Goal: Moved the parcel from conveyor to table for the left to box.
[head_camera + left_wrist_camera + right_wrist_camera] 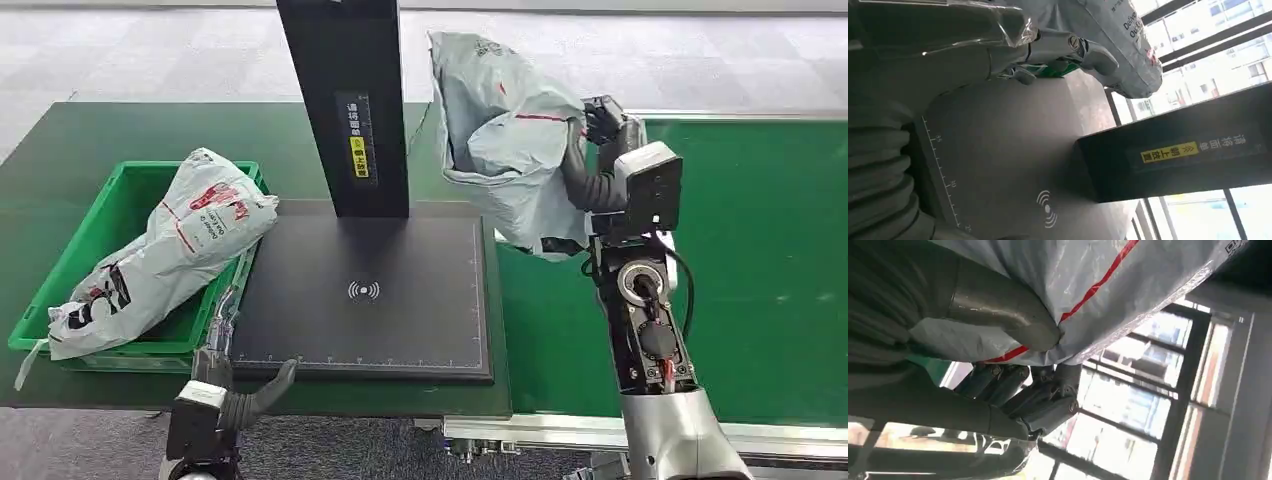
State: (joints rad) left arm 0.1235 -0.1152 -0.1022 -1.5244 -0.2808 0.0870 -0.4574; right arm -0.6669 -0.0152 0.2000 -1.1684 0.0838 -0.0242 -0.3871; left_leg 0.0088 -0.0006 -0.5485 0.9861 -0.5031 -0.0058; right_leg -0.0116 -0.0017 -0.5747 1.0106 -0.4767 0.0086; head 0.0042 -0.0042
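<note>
Up above the conveyor (760, 250), the right hand (598, 150) grips the parcel (505, 140) by its side.

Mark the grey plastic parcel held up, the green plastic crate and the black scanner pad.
grey plastic parcel (505, 150), head view, crumpled middle.
green plastic crate (113, 193), head view, left inner wall.
black scanner pad (400, 320), head view, bare flat surface.

Black post (345, 105) cut off at top edge.

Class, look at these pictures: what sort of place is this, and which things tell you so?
Probably a parcel-sorting station: a green conveyor belt, a black scanning platform with ruler marks, a green crate holding a bagged parcel.
</note>
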